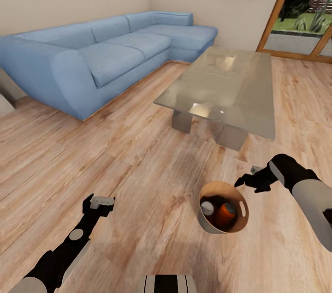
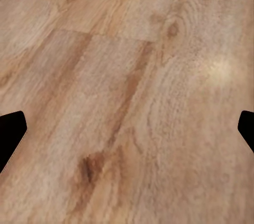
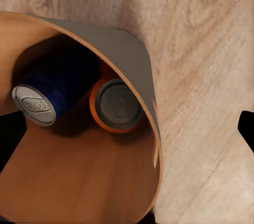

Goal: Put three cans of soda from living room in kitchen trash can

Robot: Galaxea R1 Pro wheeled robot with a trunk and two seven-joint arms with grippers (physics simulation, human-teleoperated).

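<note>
Left gripper point(image 1: 98, 204): low over bare wood floor point(image 1: 138, 182), fingers spread, holding nothing. 
Trash can point(image 1: 206, 222): upright on the floor, just ahead of the robot. Contents: blue soda can point(image 3: 50, 91) lying tilted, orange soda can point(image 3: 116, 106) beside it; a third cannot be made out. 
Right gripper point(image 1: 249, 177): near the bin's rim, fingers apart, empty. 
Glass table point(image 1: 230, 85): beyond the bin. 
Blue corner sofa point(image 1: 106, 53): along the wall.

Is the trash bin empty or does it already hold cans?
Not empty: the bin on the floor holds a blue can and an orange can; a third cannot be told.
</note>
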